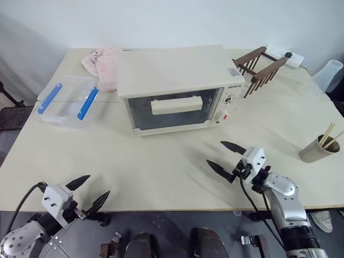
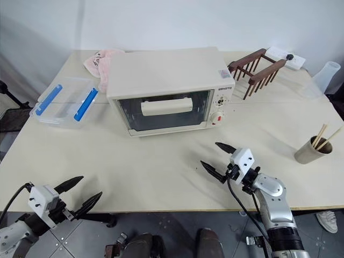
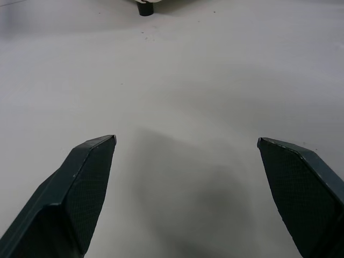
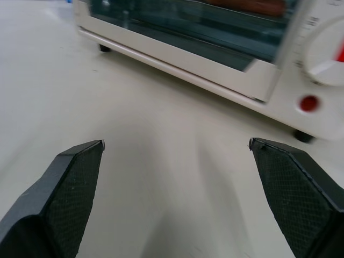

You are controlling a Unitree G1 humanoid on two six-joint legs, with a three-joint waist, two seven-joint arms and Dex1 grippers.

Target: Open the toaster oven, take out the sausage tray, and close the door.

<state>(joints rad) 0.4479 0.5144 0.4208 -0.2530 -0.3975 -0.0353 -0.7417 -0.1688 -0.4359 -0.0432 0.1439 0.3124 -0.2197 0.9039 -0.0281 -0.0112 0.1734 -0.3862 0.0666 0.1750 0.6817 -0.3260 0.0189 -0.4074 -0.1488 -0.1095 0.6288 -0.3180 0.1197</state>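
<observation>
The cream-white toaster oven [image 1: 177, 80] stands at the middle back of the table. Its glass door [image 1: 174, 110] is closed, the wide bar handle [image 1: 176, 105] facing me. The sausage tray cannot be made out; only a reddish-brown shape [image 4: 252, 5] shows behind the glass. My right gripper [image 1: 215, 152] is open and empty, low over the table in front of the oven's right corner and pointing at it. Over the table, just inside its near left edge, my left gripper [image 1: 98, 185] is open and empty too.
A clear plastic box with blue clips [image 1: 67, 99] sits left of the oven, a pink cloth [image 1: 105, 64] behind it. A brown wooden rack [image 1: 259, 67] and a white power strip [image 1: 285, 55] are at the back right. A metal cup with chopsticks [image 1: 317, 148] stands right.
</observation>
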